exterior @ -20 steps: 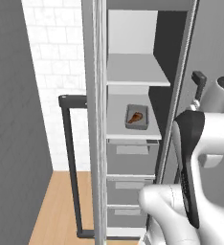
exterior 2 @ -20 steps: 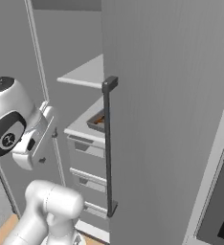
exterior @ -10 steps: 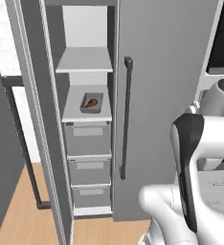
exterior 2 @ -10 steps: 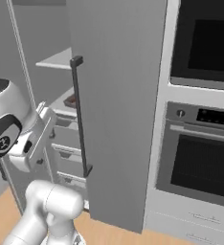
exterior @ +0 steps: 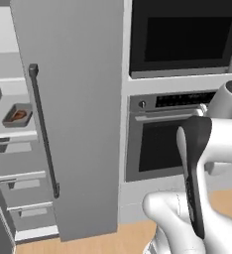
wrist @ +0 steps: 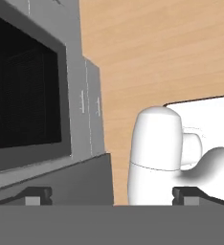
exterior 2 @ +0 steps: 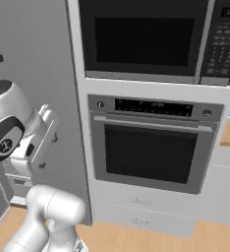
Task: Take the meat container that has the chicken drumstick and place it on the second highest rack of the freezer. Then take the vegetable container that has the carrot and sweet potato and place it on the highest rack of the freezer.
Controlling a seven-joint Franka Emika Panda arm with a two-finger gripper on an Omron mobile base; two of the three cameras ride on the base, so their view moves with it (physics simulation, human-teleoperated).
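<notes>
The gripper (wrist: 112, 195) stands spread wide with nothing between its two small dark, blocky tips, which show at the 7 and 5 o'clock corners of the hand view. Beyond them lies pale wood-grain floor (wrist: 157, 52), and at 9 o'clock a grey-framed oven (wrist: 23, 86) with a black glass door.

In the left base view the smooth white arm (exterior: 207, 144) – rounded, with a glossy black strip along its link – rises at 4 o'clock. Behind it sits the steel-grey oven with a straight bar handle, and above that a dark-fronted microwave (exterior: 182, 37). At the centre hangs a flat matte grey freezer door (exterior: 78, 114) with a long, thin dark handle (exterior: 42, 131). Farthest, at 9 o'clock, the meat container (exterior: 17, 115) – a shallow dark rectangular tray holding a reddish-brown drumstick – rests on a white freezer rack (exterior: 9, 133), above grey drawers (exterior: 19, 186)
</notes>
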